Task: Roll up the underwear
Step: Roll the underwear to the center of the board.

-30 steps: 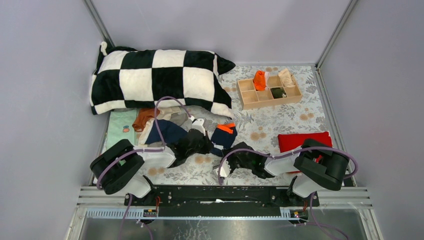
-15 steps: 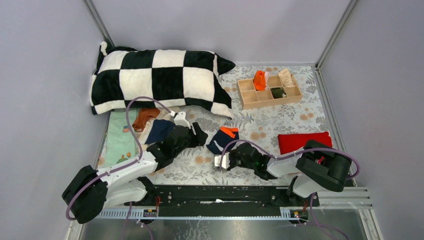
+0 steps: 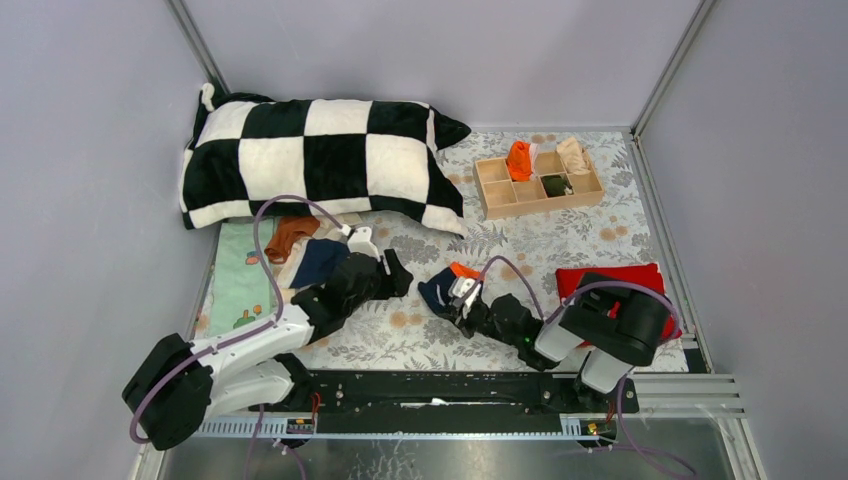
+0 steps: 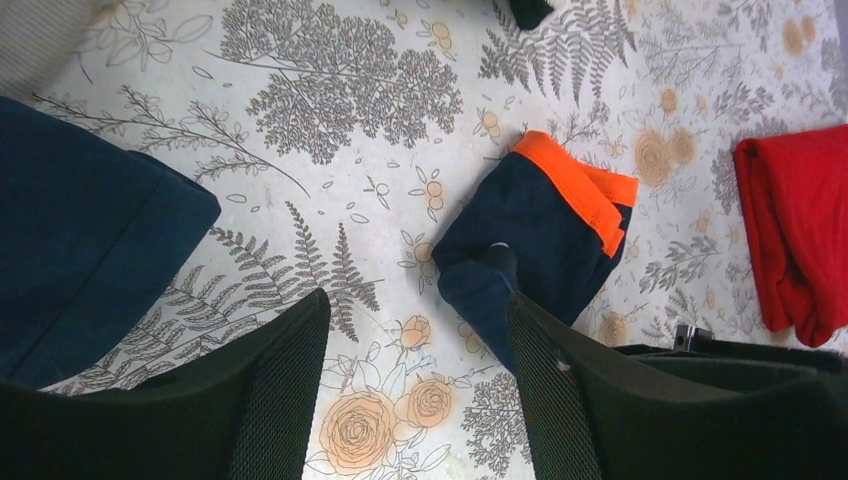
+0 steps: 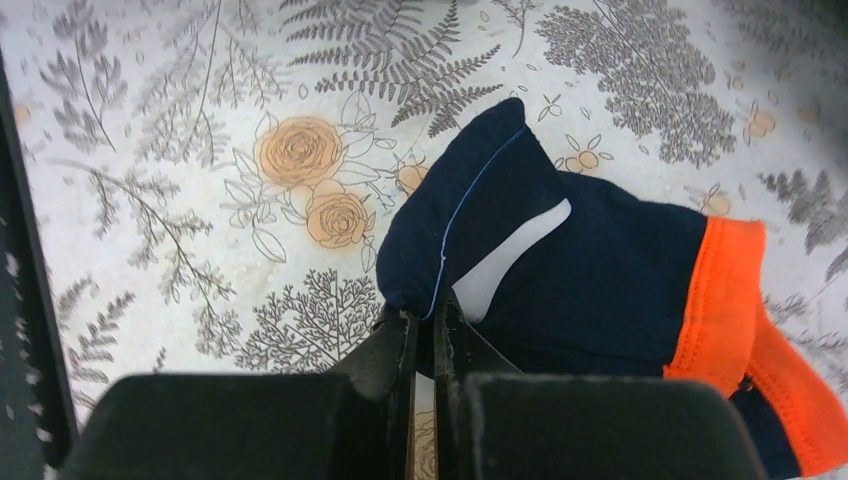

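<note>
Right gripper had its fingers pressed together at the near folded edge of the navy brief. It looked like a pinch on the hem, though the fingers hid part of the contact. The brief lay crumpled mid-table on the floral tablecloth, its orange waistband on the side away from that grip. Left gripper was spread wide over the tablecloth, just left of the brief, not touching it. A second dark blue garment lay on its far-left side. The red cloth sat beside the right arm.
</note>
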`<action>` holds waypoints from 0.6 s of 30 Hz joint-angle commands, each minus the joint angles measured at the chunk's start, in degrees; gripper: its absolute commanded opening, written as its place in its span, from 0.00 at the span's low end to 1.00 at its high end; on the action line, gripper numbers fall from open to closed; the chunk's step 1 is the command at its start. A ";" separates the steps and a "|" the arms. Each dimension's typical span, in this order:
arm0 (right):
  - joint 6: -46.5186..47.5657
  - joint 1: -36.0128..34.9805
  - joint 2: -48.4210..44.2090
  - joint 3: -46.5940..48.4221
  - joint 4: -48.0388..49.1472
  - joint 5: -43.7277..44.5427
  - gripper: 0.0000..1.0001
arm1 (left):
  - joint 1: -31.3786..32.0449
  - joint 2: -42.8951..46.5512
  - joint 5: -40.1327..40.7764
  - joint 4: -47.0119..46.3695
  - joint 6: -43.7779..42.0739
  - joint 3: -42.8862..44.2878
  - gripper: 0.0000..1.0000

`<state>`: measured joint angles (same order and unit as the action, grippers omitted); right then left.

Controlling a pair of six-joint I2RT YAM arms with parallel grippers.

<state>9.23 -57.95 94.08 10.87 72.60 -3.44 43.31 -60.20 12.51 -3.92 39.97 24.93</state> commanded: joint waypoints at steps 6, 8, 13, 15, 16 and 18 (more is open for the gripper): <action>-35.82 0.91 8.70 -4.80 20.62 14.88 0.00 | -0.45 -2.99 -5.08 -4.31 -2.74 -1.19 0.68; -41.60 0.92 10.06 -5.18 21.06 16.70 0.00 | -0.44 -3.68 -5.78 -5.21 -2.86 -1.15 0.68; -54.18 0.91 13.64 -6.33 22.54 21.48 0.00 | -0.45 -6.16 -8.93 -7.82 -3.59 -0.55 0.68; -58.45 0.94 14.68 -6.68 22.08 22.55 0.00 | -0.44 -7.05 -9.82 -8.90 -3.87 -0.28 0.68; -60.60 0.92 15.34 -6.85 21.91 23.19 0.00 | -0.44 -7.44 -10.13 -9.39 -4.07 -0.19 0.69; -64.65 0.92 16.12 -7.44 21.97 24.41 0.00 | -0.42 -8.16 -10.67 -10.70 -4.31 -0.14 0.70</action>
<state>-42.92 -57.60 107.09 5.48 94.04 13.82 43.29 -67.07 4.25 -9.02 37.56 24.60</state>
